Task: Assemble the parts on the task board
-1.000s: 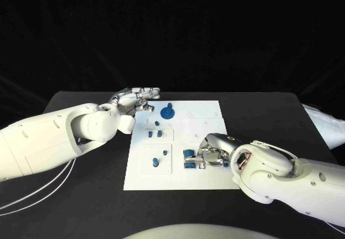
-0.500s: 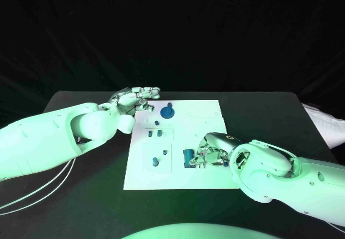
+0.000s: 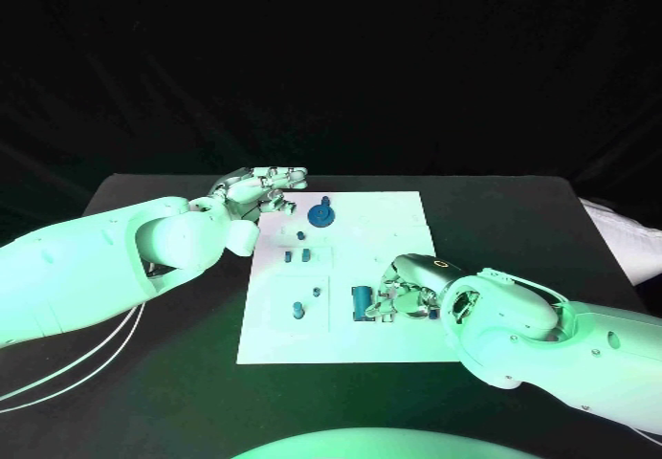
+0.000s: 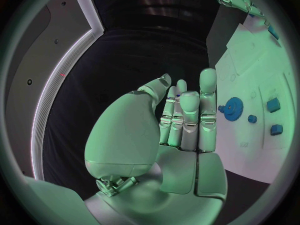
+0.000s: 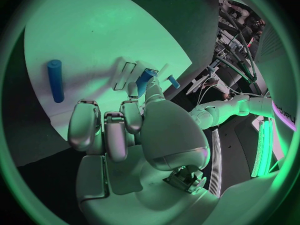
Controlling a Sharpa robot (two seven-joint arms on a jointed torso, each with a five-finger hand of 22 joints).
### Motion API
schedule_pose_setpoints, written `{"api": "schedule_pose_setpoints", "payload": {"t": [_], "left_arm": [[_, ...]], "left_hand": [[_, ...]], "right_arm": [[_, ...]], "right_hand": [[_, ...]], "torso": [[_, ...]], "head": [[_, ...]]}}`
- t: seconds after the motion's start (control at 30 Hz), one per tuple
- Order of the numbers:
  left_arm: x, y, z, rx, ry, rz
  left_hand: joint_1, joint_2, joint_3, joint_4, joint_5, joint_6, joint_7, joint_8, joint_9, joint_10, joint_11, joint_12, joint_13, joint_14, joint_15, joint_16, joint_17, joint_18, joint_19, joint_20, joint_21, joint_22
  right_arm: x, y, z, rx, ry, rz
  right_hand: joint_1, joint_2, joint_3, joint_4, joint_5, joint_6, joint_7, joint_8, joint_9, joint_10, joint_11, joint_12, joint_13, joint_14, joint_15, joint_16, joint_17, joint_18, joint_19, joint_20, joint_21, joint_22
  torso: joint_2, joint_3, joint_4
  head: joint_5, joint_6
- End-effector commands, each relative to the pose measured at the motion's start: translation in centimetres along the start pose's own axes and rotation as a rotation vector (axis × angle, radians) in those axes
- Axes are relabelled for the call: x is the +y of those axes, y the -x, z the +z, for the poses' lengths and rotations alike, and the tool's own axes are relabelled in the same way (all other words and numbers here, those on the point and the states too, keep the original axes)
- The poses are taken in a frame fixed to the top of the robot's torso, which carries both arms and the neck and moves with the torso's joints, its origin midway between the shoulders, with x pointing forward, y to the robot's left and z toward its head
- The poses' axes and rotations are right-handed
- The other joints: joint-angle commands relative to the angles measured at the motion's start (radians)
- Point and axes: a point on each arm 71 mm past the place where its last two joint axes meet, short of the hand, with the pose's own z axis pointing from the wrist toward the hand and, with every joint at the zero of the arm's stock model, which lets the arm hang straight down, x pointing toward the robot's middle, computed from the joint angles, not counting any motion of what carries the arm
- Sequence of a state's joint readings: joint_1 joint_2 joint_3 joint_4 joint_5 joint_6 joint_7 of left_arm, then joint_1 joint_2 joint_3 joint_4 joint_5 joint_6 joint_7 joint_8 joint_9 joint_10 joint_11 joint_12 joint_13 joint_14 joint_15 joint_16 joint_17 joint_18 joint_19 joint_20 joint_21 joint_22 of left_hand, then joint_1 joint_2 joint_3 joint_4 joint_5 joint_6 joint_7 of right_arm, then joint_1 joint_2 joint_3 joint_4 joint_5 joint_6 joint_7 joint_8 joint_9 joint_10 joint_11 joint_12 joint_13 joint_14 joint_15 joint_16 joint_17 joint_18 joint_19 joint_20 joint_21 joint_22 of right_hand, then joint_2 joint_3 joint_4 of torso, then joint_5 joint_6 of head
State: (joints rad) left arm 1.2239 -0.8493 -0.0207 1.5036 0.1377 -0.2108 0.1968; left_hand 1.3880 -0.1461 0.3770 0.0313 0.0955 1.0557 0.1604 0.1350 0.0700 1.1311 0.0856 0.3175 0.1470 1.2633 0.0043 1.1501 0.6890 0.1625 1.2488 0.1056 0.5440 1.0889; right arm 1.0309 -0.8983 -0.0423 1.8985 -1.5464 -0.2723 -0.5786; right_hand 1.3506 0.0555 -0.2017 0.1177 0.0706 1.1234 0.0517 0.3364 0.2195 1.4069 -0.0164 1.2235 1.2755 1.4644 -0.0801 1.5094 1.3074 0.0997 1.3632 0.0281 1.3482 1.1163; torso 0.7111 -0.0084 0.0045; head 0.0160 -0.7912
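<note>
Lying flat: blue cylinder (image 3: 362,302) | long axis toward board's (image 3: 400,215) far edge

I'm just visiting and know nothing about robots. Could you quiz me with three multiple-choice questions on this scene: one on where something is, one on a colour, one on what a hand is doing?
1. Where does the round gear-like part sit on the task board?
A. near the far edge
B. near the robot's edge
C. off the board

2. What colour are the small parts?
A. red
B. blue
C. yellow

3. What is the left hand doing?
A. holding a gear
B. holding a cylinder
C. holding nothing, by the board's far left corner

Answers: 1 A, the head view shows it at the far end. 2 B, they look blue on white. 3 C, its wrist view shows a bare palm.
</note>
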Motion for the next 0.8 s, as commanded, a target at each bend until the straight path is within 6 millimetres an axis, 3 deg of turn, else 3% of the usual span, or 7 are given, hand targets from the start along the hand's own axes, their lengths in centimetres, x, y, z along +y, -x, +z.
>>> {"api": "schedule_pose_setpoints", "payload": {"t": [0.03,0.13,0.2,0.37,0.57,0.8], "left_arm": [[-0.1,-0.2,0.0,0.022,-0.004,0.0],[-0.1,-0.2,0.0,0.021,-0.004,0.0],[-0.1,-0.2,0.0,0.021,-0.003,0.0],[-0.1,-0.1,0.0,0.018,-0.003,0.001],[-0.1,-0.2,0.0,0.019,-0.003,0.003],[-0.1,-0.2,0.0,0.018,-0.004,0.005]], "left_hand": [[0.006,0.008,-0.005,0.001,-0.002,-0.008,0.002,0.004,-0.001,-0.01,0.0,0.004,0.001,-0.006,0.002,-0.002,-0.001,0.014,0.0,0.002,-0.004,-0.001],[0.006,0.008,-0.005,0.001,-0.002,-0.008,0.002,0.004,-0.001,-0.01,0.0,0.004,0.001,-0.006,0.002,-0.002,-0.001,0.014,0.0,0.002,-0.004,-0.001],[0.006,0.008,-0.005,0.001,-0.002,-0.008,0.002,0.004,-0.001,-0.01,0.0,0.004,0.001,-0.006,0.002,-0.002,-0.001,0.014,0.0,0.002,-0.004,-0.001],[0.006,0.008,-0.005,0.001,-0.002,-0.008,0.002,0.004,-0.001,-0.01,0.0,0.004,0.001,-0.006,0.002,-0.002,-0.001,0.014,0.0,0.002,-0.004,-0.001],[0.006,0.008,-0.005,0.001,-0.002,-0.008,0.002,0.004,-0.001,-0.01,0.0,0.004,0.001,-0.006,0.002,-0.002,-0.001,0.014,0.0,0.002,-0.004,-0.001],[0.006,0.009,-0.006,0.001,-0.001,-0.01,0.002,0.005,-0.001,-0.013,0.0,0.007,0.002,-0.008,0.003,-0.003,-0.005,0.014,-0.001,0.002,-0.007,-0.003]], "right_arm": [[0.0,0.2,-0.2,-0.03,0.013,0.006],[-0.3,0.5,-0.6,-0.047,0.025,0.04],[-1.0,0.9,-1.1,-0.061,0.029,0.069],[-2.7,2.3,-2.1,-0.078,0.006,0.111],[-5.0,3.9,-3.2,-0.086,-0.064,0.058],[-7.1,4.4,-3.7,-0.069,-0.142,-0.032]], "right_hand": [[-0.009,0.031,-0.005,0.016,0.012,-0.003,0.001,0.0,0.002,0.014,-0.005,0.008,0.0,0.084,-0.005,-0.001,0.148,-0.01,0.003,-0.001,-0.002,-0.002],[-0.03,0.024,-0.013,0.028,0.026,-0.012,0.005,-0.006,0.001,0.007,-0.002,-0.008,-0.011,0.083,-0.003,-0.004,0.143,-0.008,-0.001,0.0,-0.007,-0.01],[-0.039,0.019,-0.015,0.036,0.057,-0.049,0.018,-0.031,-0.008,-0.002,0.008,-0.023,-0.021,0.085,0.004,0.002,0.153,-0.009,0.0,0.003,-0.006,-0.008],[-0.031,0.016,-0.01,0.036,0.078,-0.075,0.032,-0.057,-0.016,-0.007,0.02,-0.031,-0.025,0.087,0.014,0.008,0.164,-0.01,0.002,0.011,-0.004,-0.003],[-0.014,0.029,0.004,0.03,0.084,-0.079,0.037,-0.073,-0.02,-0.02,0.024,-0.057,-0.043,0.086,0.019,0.006,0.162,-0.008,-0.001,0.017,-0.006,-0.008],[-0.005,0.031,0.01,0.026,0.084,-0.073,0.037,-0.078,-0.021,-0.033,0.024,-0.085,-0.064,0.084,0.02,0.0,0.151,-0.006,-0.006,0.019,-0.012,-0.017]], "torso": [[0.001,0.0005,0.0002],[0.0,0.0003,0.0001],[0.0,-0.0002,-0.0001],[0.0,-0.0002,-0.0015],[0.0,0.0003,-0.0023],[0.001,0.0009,-0.0031]], "head": [[0.001,0.0],[0.0,0.0],[0.0,0.0],[-0.005,0.001],[-0.013,0.005],[-0.027,0.008]]}}
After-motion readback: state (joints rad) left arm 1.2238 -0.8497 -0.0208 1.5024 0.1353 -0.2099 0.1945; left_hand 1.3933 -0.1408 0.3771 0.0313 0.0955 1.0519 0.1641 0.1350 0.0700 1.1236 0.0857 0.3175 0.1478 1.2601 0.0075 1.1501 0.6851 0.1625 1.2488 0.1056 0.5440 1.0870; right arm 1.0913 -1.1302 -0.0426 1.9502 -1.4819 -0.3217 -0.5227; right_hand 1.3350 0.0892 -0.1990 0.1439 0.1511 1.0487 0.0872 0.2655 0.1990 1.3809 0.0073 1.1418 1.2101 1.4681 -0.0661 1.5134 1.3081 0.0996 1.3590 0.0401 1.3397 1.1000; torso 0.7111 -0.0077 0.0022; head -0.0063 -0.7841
